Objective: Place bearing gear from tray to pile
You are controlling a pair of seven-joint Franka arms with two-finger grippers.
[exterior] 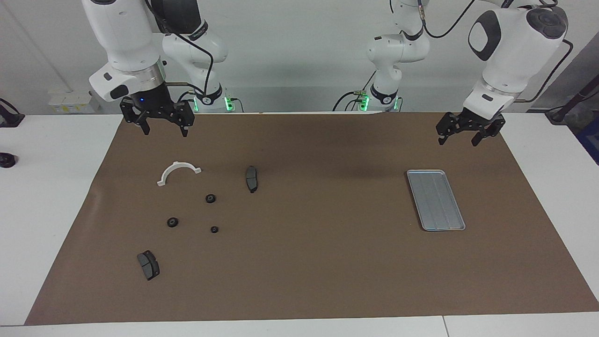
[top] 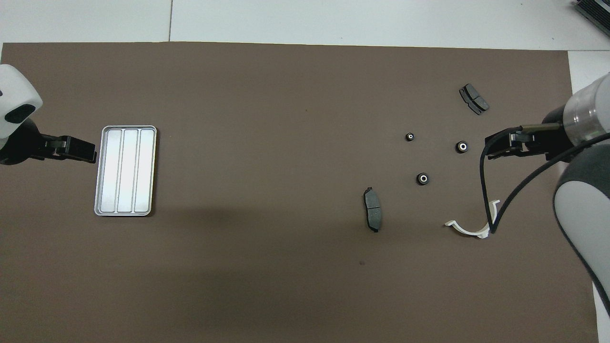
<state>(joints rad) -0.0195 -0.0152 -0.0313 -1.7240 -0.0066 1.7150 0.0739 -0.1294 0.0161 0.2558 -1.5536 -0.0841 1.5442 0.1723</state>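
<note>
Bearing gears (exterior: pixel 210 198): small, black, round.

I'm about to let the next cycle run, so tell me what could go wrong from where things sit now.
The tray looks empty, so another pick there would likely close on nothing. The three small gears lie loose and apart; a low pass by the open right gripper, raised over the mat's edge near the white bracket, could scatter them. The open left gripper waits beside the tray.
</note>
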